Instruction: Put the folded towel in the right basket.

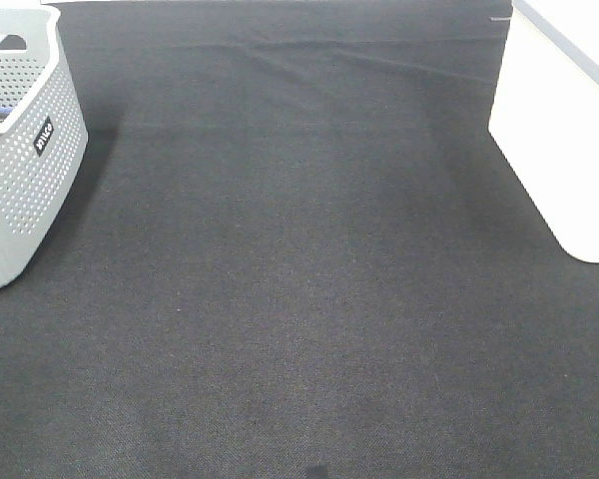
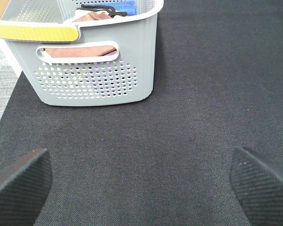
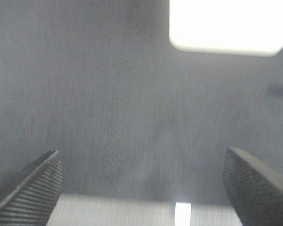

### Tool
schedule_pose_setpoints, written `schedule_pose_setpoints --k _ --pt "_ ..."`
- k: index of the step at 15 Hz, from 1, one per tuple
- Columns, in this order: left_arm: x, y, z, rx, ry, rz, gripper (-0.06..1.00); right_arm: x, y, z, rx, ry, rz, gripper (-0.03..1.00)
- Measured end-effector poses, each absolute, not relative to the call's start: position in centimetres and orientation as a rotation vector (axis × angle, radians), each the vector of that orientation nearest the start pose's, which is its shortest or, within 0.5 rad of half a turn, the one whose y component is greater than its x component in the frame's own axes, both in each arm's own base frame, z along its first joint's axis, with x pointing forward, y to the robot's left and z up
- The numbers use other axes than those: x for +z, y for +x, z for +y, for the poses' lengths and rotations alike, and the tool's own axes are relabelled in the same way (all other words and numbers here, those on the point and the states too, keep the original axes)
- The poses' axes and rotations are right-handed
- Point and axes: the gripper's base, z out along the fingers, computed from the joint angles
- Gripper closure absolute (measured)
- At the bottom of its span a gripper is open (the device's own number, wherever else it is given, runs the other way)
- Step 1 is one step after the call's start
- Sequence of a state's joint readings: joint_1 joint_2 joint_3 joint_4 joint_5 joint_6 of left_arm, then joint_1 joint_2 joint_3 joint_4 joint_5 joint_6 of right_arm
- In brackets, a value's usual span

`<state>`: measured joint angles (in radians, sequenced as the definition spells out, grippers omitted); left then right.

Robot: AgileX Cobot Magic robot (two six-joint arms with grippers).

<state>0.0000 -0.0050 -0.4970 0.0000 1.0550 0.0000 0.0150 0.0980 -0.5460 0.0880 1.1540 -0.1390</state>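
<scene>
A grey perforated basket (image 1: 25,160) stands at the left edge of the dark mat. In the left wrist view this basket (image 2: 92,75) holds a folded brown-pink towel (image 2: 80,50), seen through the handle hole, and a blue cloth (image 2: 122,6) further in. A white basket (image 1: 569,130) stands at the right edge and shows blurred in the right wrist view (image 3: 226,23). My left gripper (image 2: 141,183) is open and empty above the mat, short of the grey basket. My right gripper (image 3: 141,183) is open and empty, apart from the white basket. Neither gripper shows in the high view.
A dark mat (image 1: 299,279) covers the table between the baskets. A black object (image 2: 101,9) lies on the cloths in the grey basket. A yellow strip (image 2: 35,32) runs along its near rim. Bare grey table (image 2: 2,84) shows beside the mat.
</scene>
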Motion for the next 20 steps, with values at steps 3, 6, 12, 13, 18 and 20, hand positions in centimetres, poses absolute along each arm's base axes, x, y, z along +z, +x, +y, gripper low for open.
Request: schedule_pose_setpoints --k 3,6,12,13,18,20 --pt "27.69 -0.51 0.00 0.000 0.000 2.037 -0.03 27.98 -0.96 0.68 0.018 -0.178 2.055 0.10" --pt "27.69 -0.51 0.00 0.000 0.000 2.037 -0.03 27.89 -0.76 0.61 0.007 -0.176 2.032 0.10" --pt "27.69 -0.51 0.00 0.000 0.000 2.037 -0.03 27.89 -0.76 0.61 0.007 -0.176 2.032 0.10" --pt "27.69 -0.51 0.00 0.000 0.000 2.037 -0.03 27.89 -0.76 0.61 0.007 -0.176 2.032 0.10" --pt "27.69 -0.51 0.00 0.000 0.000 2.037 -0.03 27.89 -0.76 0.61 0.007 -0.176 2.032 0.10" --pt "27.69 -0.51 0.00 0.000 0.000 2.037 -0.03 27.89 -0.76 0.61 0.007 -0.176 2.032 0.10"
